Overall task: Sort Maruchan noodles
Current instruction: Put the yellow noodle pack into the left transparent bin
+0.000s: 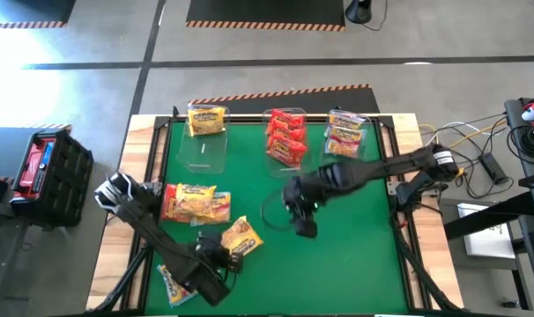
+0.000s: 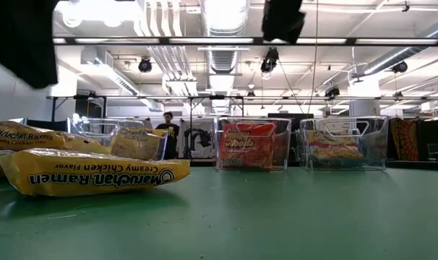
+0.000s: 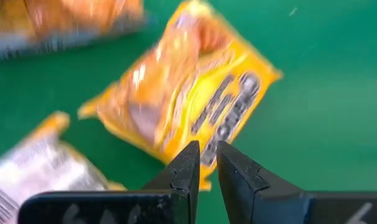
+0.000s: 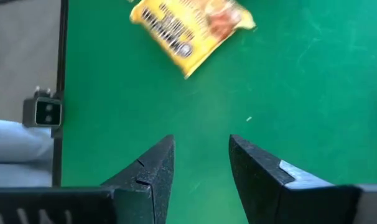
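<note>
Several loose Maruchan noodle packets lie flat on the green mat at the left: a pile, one yellow packet nearer the front, and a pale one at the near-left corner. My left gripper is shut and points down over the yellow packet's near end; I cannot tell whether it touches it. My right gripper hangs open over bare mat at mid-table, with nothing between its fingers. The same yellow packet shows ahead of it.
Three clear bins stand along the far edge: the left one holds a yellow packet, the middle one red packets, the right one pale multicoloured packets. Bare mat stretches over the near right. A black crate sits off the table's left.
</note>
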Controlling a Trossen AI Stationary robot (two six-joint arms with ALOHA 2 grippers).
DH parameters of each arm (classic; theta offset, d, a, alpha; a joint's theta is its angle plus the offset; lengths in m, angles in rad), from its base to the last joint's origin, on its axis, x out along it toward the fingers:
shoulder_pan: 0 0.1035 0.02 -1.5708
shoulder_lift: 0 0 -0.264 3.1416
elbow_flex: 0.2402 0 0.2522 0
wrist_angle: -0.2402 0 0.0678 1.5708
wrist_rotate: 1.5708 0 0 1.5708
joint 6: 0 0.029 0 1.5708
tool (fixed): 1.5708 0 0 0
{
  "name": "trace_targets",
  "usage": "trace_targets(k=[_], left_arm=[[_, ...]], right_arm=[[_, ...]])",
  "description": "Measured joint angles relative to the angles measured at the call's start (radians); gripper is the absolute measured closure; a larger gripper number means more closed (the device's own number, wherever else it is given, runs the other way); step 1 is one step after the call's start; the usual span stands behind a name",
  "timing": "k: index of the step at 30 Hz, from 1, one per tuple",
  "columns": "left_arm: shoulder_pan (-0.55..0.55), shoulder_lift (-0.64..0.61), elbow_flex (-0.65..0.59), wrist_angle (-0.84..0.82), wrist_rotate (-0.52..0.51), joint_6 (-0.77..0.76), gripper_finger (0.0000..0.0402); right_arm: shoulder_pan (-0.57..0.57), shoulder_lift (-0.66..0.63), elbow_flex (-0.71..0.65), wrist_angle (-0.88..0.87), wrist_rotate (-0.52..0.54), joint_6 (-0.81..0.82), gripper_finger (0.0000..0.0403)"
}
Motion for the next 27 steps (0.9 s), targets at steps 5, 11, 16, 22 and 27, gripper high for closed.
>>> trace_targets(k=[5, 11, 16, 22, 27], left_arm=[[-0.01, 0.045, 0.002, 0.095, 0.028, 0.016, 0.0364], [-0.003, 0.075, 0.002, 0.096, 0.026, 0.128, 0.0364], [0.037, 0.093, 0.002, 0.053, 0.026, 0.173, 0.0364], [0.101, 0.123, 0.001, 0.062, 0.055, 0.253, 0.0364], [0.126, 0.142, 0.001, 0.088, 0.085, 0.282, 0.0364]], right_arm=[[0.132, 0.0, 0.0, -0.003, 0.161, 0.103, 0.0272], [0.24, 0.0, 0.0, -0.003, 0.271, 0.238, 0.0274], [0.3, 0.0, -0.002, -0.003, 0.325, 0.31, 0.0274], [0.322, 0.0, -0.003, -0.003, 0.37, 0.359, 0.0274], [0.322, 0.0, -0.003, 0.0, 0.398, 0.378, 0.0273]])
